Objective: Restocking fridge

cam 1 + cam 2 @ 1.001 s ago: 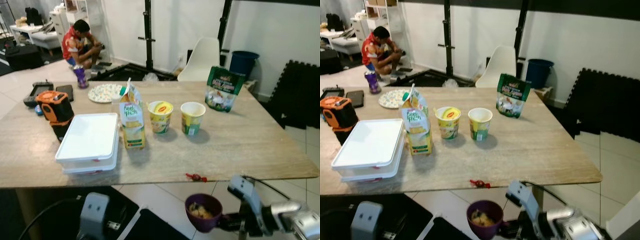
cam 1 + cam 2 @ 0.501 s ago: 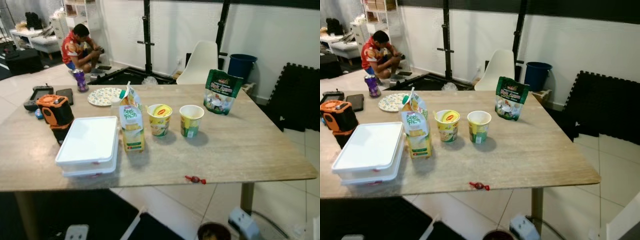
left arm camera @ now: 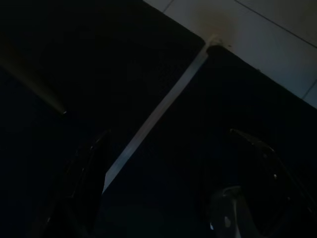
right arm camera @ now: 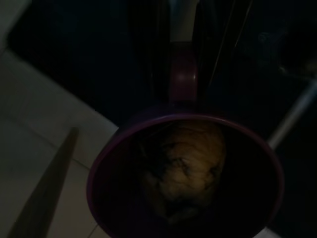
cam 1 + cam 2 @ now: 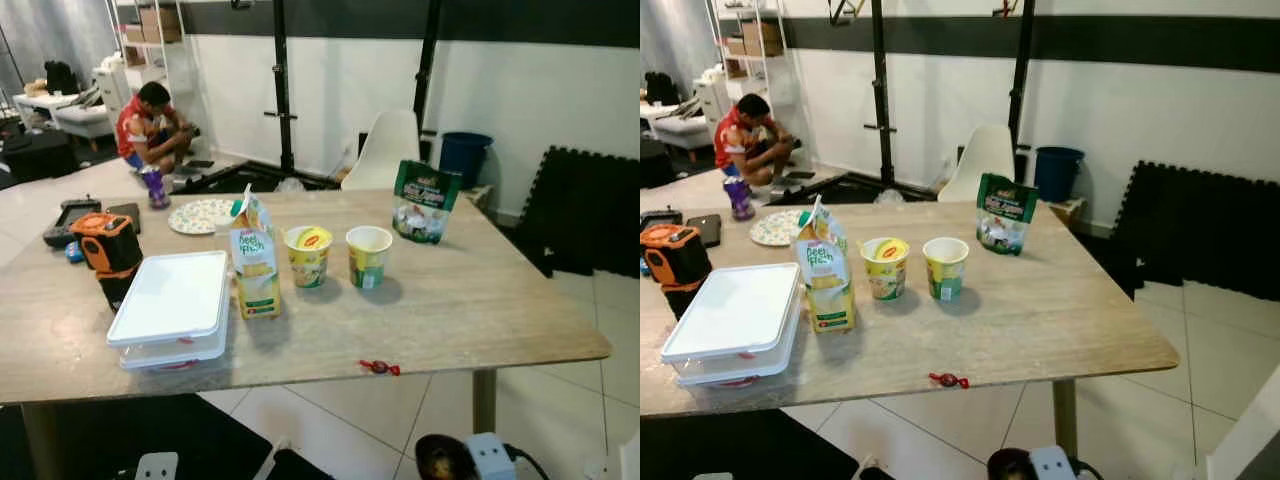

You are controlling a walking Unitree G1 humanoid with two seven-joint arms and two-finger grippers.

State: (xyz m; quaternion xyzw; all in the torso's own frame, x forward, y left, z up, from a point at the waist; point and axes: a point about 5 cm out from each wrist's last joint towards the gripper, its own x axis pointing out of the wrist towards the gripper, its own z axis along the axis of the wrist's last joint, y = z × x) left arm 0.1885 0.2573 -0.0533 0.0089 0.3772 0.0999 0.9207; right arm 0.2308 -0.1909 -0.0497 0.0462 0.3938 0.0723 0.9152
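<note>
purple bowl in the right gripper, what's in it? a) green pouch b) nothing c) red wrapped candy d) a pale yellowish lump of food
d: the right wrist view looks into the purple bowl and shows a pale yellowish lump of food lying inside; the small red wrapped candy lies on the wooden table, and the green pouch stands there too.

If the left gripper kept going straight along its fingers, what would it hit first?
Probably the dark floor mat under the wooden table: the left gripper points down at it with fingers apart. The left wrist view is too dark to judge depth.
</note>
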